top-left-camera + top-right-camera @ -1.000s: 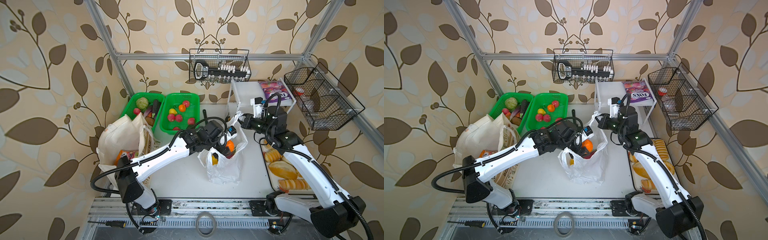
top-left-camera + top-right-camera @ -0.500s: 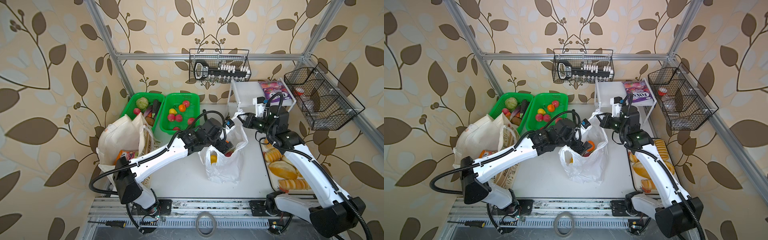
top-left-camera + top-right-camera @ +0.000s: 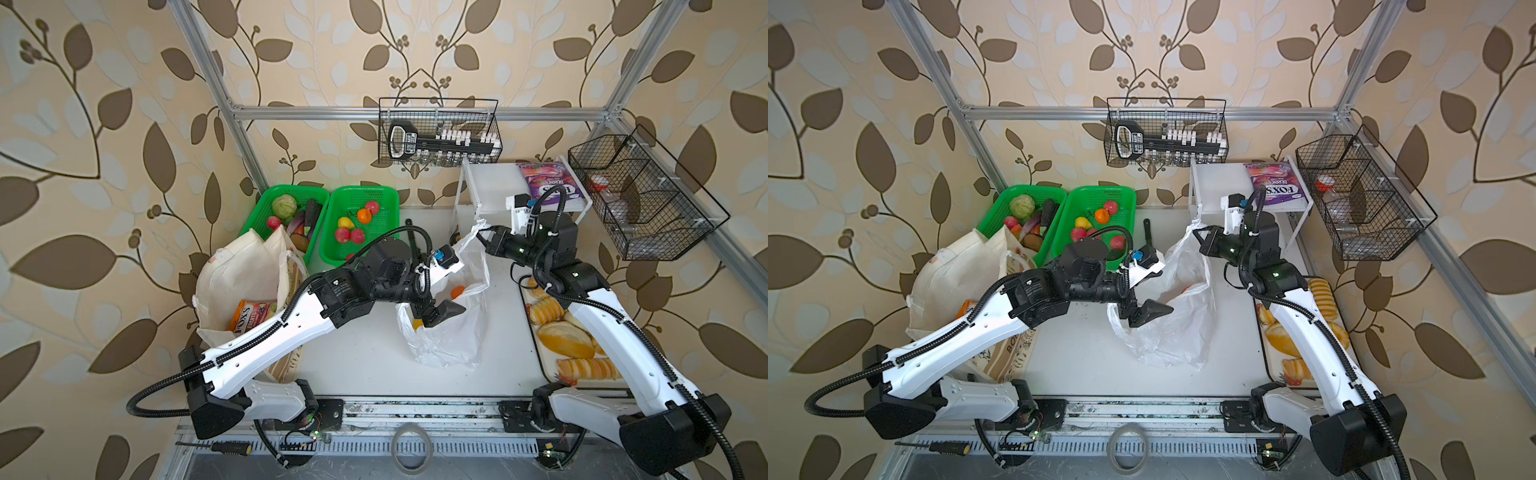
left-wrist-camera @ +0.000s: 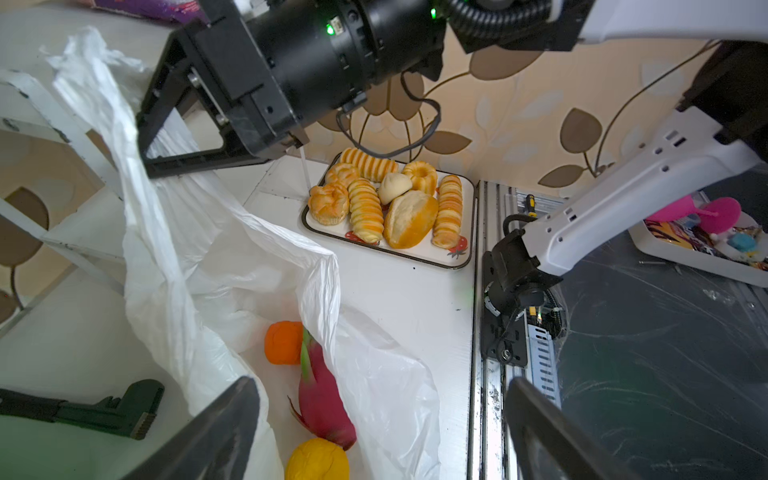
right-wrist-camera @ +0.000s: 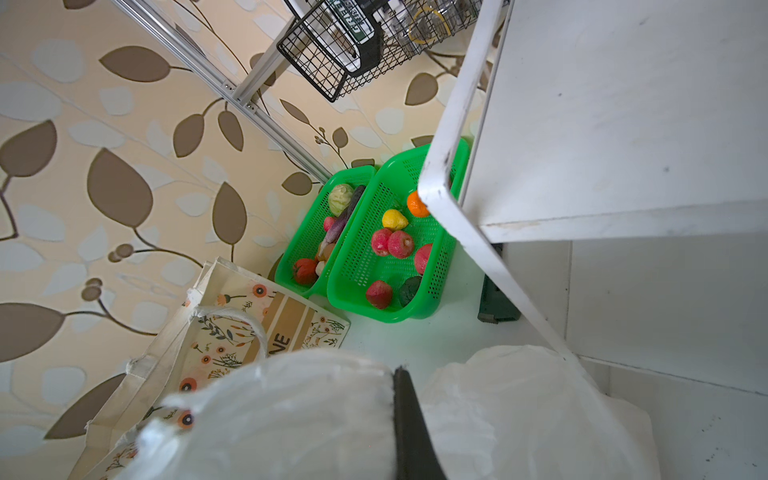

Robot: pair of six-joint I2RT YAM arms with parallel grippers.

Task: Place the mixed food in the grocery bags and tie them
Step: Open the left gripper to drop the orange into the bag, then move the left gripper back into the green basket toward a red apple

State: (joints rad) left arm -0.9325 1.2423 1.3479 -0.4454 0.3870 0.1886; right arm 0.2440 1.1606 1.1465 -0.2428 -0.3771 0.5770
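Observation:
The white plastic bag [image 3: 453,340] stands mid-table with its mouth held up. My right gripper [image 3: 480,232] is shut on the bag's upper handle beside the white shelf. My left gripper [image 3: 440,311] hangs open over the bag's mouth, holding nothing. In the left wrist view an orange [image 4: 284,343], a pink dragon fruit [image 4: 322,399] and a yellow pear [image 4: 318,461] lie inside the bag. The cream cloth tote [image 3: 241,270] at the left holds the orange FOX'S pouch [image 3: 251,316]. A purple snack packet [image 3: 548,187] lies on the shelf. More fruits sit in a green basket [image 3: 361,190].
A tray [image 4: 469,249] of bread rolls lies along the right edge under the right arm. A second green basket [image 3: 291,191] with vegetables stands at the back left. Wire baskets hang on the back wall [image 3: 440,133] and right frame [image 3: 644,199]. A black tool [image 4: 104,411] lies behind the bag.
My left gripper opened and let go of the orange, which dropped into the plastic bag. The right gripper kept hold of the bag's handle.

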